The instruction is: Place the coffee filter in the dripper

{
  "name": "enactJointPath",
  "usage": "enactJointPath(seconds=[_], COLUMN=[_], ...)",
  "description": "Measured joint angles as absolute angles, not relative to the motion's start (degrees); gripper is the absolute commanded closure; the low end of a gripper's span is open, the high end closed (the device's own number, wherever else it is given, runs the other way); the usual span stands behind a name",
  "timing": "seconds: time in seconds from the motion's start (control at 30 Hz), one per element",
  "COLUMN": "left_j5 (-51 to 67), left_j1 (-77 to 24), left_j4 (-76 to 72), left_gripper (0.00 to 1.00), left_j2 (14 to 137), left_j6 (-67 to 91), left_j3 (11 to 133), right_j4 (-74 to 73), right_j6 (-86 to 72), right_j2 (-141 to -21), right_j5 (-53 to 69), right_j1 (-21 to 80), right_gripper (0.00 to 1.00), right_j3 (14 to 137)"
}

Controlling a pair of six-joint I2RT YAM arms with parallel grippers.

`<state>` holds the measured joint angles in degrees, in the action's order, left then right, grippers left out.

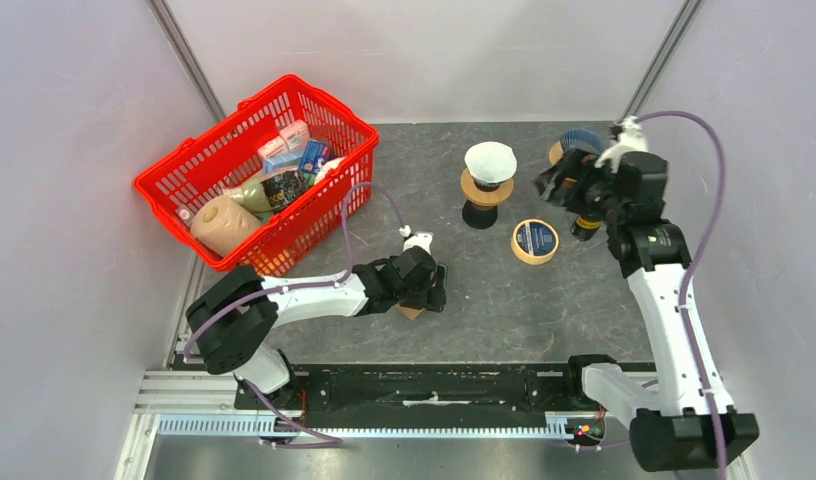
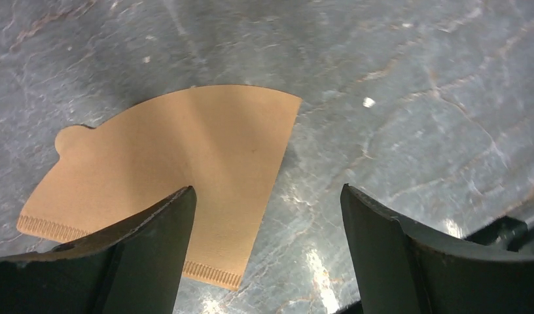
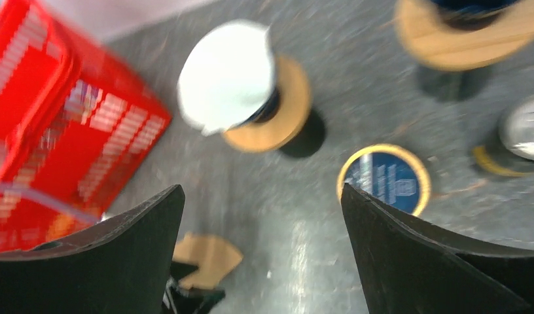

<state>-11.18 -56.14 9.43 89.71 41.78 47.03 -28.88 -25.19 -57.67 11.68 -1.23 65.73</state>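
Top external: the left hand (image 1: pixel 425 289) sits low over the counter (image 1: pixel 484 330), close to the near edge and about midway across. The brown coffee filter (image 1: pixel 412 313) lies flat there, mostly hidden beneath the hand from this angle.

Left wrist: the filter is a folded fan shape, flat on the grey surface. The left hand is spread wide and grips nothing. One finger (image 2: pixel 153 255) stands in front of the filter's lower edge and the other is over bare counter. I cannot tell whether that finger touches the paper.

The dripper (image 1: pixel 487 190) stands upright on a dark base toward the far edge, near the middle, well apart from the brown filter. A white filter (image 1: pixel 490 162) sits in its top.

The right hand (image 1: pixel 556 185) is raised just right of the dripper. The right wrist view is blurred, but it shows the fingers spread wide with nothing between them.

A round tin (image 1: pixel 535 241) with a blue label lies flat, nearer than the dripper. A red basket (image 1: pixel 184 180) of groceries fills the far-left corner.
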Motion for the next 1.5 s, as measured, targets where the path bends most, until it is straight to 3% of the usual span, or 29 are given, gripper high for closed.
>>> enactJointPath(seconds=[0.13, 0.4, 0.73, 1.1, 1.5], left_j5=[-10.5, -18.8, -26.2, -31.4, -33.1], left_j1=[-57.3, -57.0, -55.7, -55.3, -55.3], left_j4=[7.6, 7.8, 19.6, 24.0, 24.4], left_gripper=[0.01, 0.0, 0.0, 0.0, 0.01], left_j2=[85.5, 56.6, 38.5, 35.9, 34.8], left_j6=[36.8, 36.2, 44.8, 49.4, 50.3], left_j3=[46.3, 34.0, 23.2, 22.1, 21.9], right_j4=[-32.3, -37.3, -37.4, -34.8, -31.5], right_j6=[-21.1, -16.8, -15.1, -11.5, -9.4], right_j2=[-59.2, -64.2, -81.5, -105.9, -113.5], right_j5=[12.5, 8.0, -1.0, -8.9, -9.4], right_j1=[10.2, 31.2, 48.0, 51.4, 48.9], right_gripper=[0.03, 0.03, 0.03, 0.09, 0.26], right_j3=[66.0, 67.7, 69.6, 77.4, 78.9])
